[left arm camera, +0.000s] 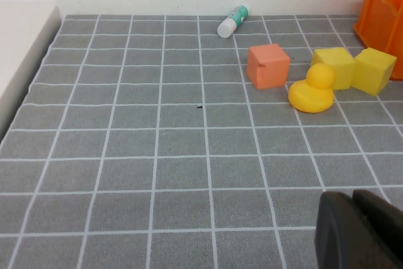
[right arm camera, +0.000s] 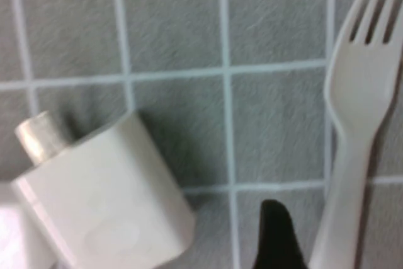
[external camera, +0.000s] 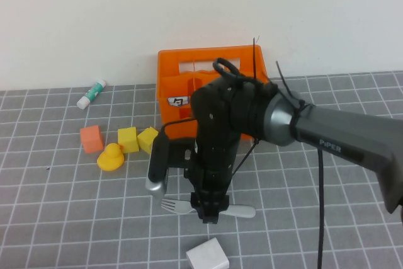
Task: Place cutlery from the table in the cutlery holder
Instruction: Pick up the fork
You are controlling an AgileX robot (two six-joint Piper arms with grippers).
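The light grey fork (external camera: 241,211) lies flat on the table (external camera: 63,218) in front of the orange cutlery holder (external camera: 182,67). Its tines point left. My right gripper (external camera: 211,212) is straight above the fork's middle, low over the table and open. In the right wrist view one dark fingertip (right arm camera: 276,237) stands just beside the fork's handle (right arm camera: 356,92); the other finger is out of frame. My left gripper (left arm camera: 354,213) is shut and empty, high over the table's left part. It does not show in the high view. An edge of the holder (left arm camera: 385,4) shows in the left wrist view.
A white block (external camera: 207,256) (right arm camera: 101,206) lies just in front of the fork. A yellow duck (external camera: 111,157) (left arm camera: 312,89), an orange cube (external camera: 92,138) (left arm camera: 267,65) and two yellow cubes (external camera: 128,139) sit left of the holder. A small tube (external camera: 92,94) lies by the wall.
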